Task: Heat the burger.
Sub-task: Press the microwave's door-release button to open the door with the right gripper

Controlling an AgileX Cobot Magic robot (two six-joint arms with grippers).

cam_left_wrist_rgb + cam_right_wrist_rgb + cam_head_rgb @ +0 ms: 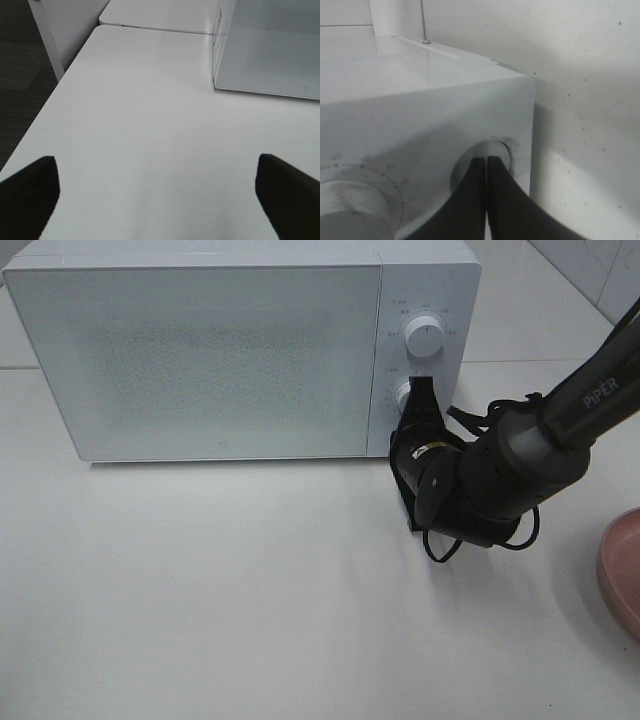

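Right gripper (421,392) pinched shut, tips at microwave (200,350) lower knob (402,396); left gripper (159,195) spread wide, empty, off microwave's left corner; burger unseen.

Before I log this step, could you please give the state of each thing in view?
Microwave door: closed.
Upper knob: untouched.
Right gripper: shut, holding nothing.
Lower knob: right gripper's tips against it.
Left gripper: open, empty.
Pink plate: visible part bare.
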